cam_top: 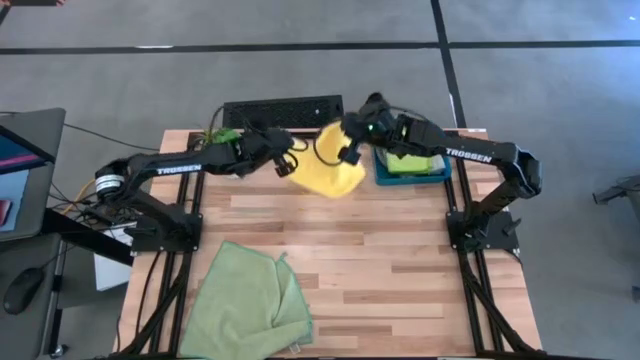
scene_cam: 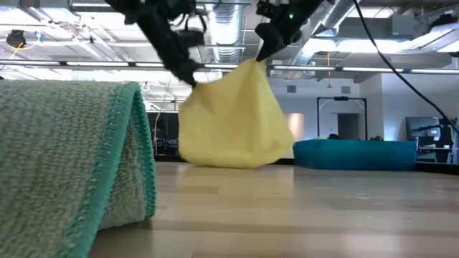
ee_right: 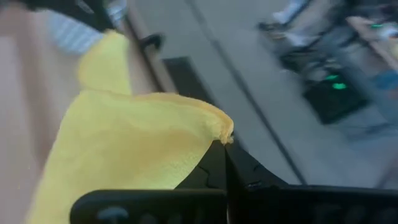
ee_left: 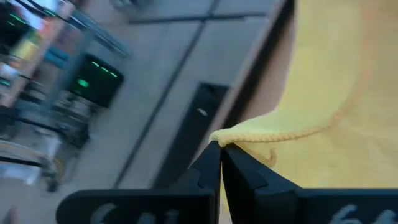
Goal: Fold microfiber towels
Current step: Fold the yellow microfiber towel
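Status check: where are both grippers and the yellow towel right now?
Left gripper shut on yellow towel edge. Right gripper shut on another corner. Towel lifted between them, lower part on table. Nothing in the way.

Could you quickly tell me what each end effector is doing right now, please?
Left end effector: closed, pinching an edge of the soft yellow microfiber towel.
Right end effector: closed, holding another corner of the same towel.

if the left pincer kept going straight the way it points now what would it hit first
Probably the table. The left pincer, shut on the yellow towel, points slanting down toward it, with only that hanging towel between them; depth is uncertain.
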